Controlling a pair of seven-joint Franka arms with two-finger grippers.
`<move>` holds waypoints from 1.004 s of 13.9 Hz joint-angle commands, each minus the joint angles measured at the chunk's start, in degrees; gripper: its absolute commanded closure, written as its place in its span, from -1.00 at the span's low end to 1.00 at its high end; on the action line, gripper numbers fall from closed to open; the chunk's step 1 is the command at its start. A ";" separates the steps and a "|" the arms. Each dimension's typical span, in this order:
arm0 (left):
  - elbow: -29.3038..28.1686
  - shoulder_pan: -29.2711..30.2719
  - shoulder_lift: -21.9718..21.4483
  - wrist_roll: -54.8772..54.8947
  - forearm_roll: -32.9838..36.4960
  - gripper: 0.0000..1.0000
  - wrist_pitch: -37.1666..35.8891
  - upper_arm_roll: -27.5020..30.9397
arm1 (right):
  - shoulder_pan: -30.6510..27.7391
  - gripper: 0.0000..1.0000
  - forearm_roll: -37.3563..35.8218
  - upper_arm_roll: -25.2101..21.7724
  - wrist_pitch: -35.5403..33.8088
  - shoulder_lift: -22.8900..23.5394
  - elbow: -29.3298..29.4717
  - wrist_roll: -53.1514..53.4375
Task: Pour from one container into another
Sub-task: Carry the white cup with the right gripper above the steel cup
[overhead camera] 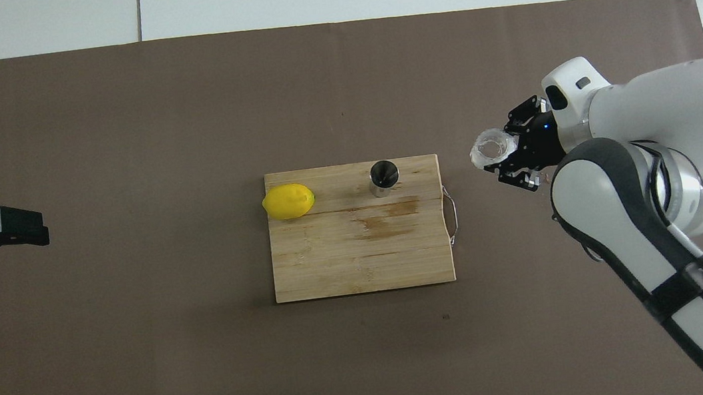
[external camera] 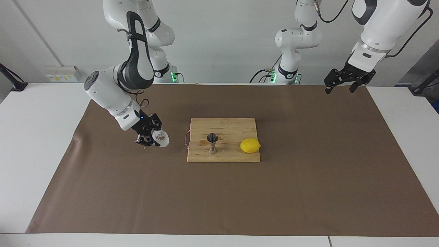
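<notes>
The squat clear glass cup (external camera: 162,138) is held upright in my right gripper (external camera: 153,139), low over the brown mat, beside the cutting board toward the right arm's end. It also shows in the overhead view (overhead camera: 491,147), with the right gripper (overhead camera: 506,155) shut around it. The steel jigger (external camera: 212,143) stands upright on the wooden cutting board (external camera: 226,125), seen from above as a dark round mouth (overhead camera: 384,175). My left gripper (external camera: 344,84) is open and empty, raised over the mat at the left arm's end (overhead camera: 7,230), where that arm waits.
A yellow lemon (external camera: 250,145) lies on the board beside the jigger, toward the left arm's end (overhead camera: 288,201). The board (overhead camera: 359,257) has a metal handle (overhead camera: 452,215) on its edge toward the right arm. The brown mat (external camera: 219,199) covers the white table.
</notes>
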 commanded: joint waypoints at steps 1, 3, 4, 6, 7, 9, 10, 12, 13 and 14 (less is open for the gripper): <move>-0.53 -0.06 -0.91 -0.06 0.87 -1.00 -0.74 0.14 | 4.75 1.00 -9.38 0.21 -0.60 1.24 4.75 12.35; -0.53 -0.06 -0.91 -0.06 0.87 -1.00 -0.74 0.14 | 7.48 1.00 -14.49 0.21 -0.69 1.77 6.42 17.99; -0.53 -0.06 -0.91 -0.06 0.87 -1.00 -0.66 0.14 | 8.98 1.00 -16.34 0.21 -0.69 1.77 6.78 19.75; -0.53 -0.06 -0.91 -0.06 0.87 -1.00 -0.66 0.14 | 10.74 1.00 -20.03 0.21 -0.69 2.21 7.83 22.48; -0.53 -0.06 -0.91 -0.06 0.87 -1.00 -0.66 0.14 | 11.88 1.00 -22.14 0.21 -0.95 2.91 8.70 23.19; -0.53 -0.06 -0.91 -0.06 0.87 -1.00 -0.66 0.14 | 13.55 1.00 -25.92 0.21 -1.13 4.14 9.94 24.34; -0.53 -0.06 -0.91 -0.06 0.87 -1.00 -0.74 0.14 | 14.35 1.00 -27.76 0.21 -1.05 4.58 10.21 24.34; -0.53 -0.06 -0.91 -0.06 0.87 -1.00 -0.74 0.14 | 15.57 1.00 -32.59 0.21 -1.57 5.98 11.96 24.34; -0.62 -0.06 -0.91 -0.06 0.87 -1.00 -0.66 0.14 | 16.28 1.00 -33.84 0.21 -1.49 6.16 12.05 24.34; -0.53 -0.06 -0.91 -0.06 0.87 -1.00 -0.66 0.14 | 16.81 1.00 -35.24 0.21 -1.48 6.25 12.05 24.34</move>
